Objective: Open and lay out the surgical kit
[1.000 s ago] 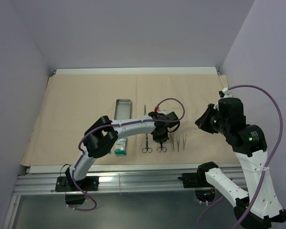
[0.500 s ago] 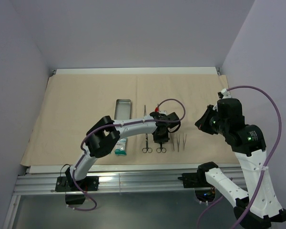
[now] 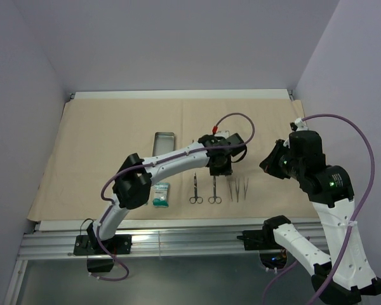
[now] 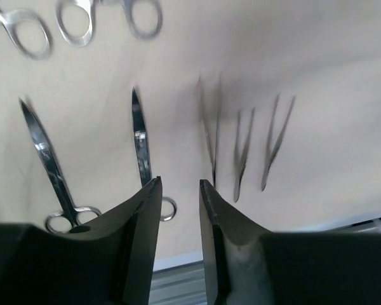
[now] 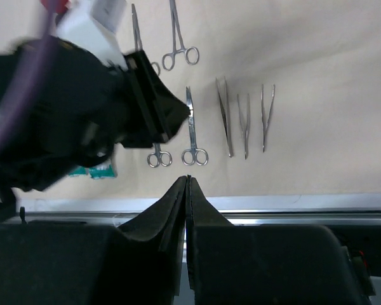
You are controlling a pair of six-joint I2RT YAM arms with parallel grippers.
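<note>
The tan drape (image 3: 101, 146) lies spread flat over the table. On it stand the grey metal tray (image 3: 163, 145) and the teal-white packets (image 3: 160, 194). Two ring-handled scissors (image 3: 195, 189) (image 3: 214, 189) and three thin tweezers (image 3: 239, 189) lie in a row. My left gripper (image 3: 221, 169) hangs just beyond the scissors' tips, open and empty (image 4: 180, 184). Below it in the left wrist view lie scissors (image 4: 141, 143) and tweezers (image 4: 241, 152). My right gripper (image 3: 267, 163) is raised to the right of the tweezers, shut and empty (image 5: 188, 179).
Two more ring-handled forceps (image 5: 178, 38) lie farther back on the drape, partly under the left arm. The table's near metal rail (image 3: 190, 238) runs along the front edge. Purple walls close in the sides and back.
My left gripper has drawn back from the right scissors toward the far side. Those scissors now lie in full view on the drape. The right arm has barely moved.
</note>
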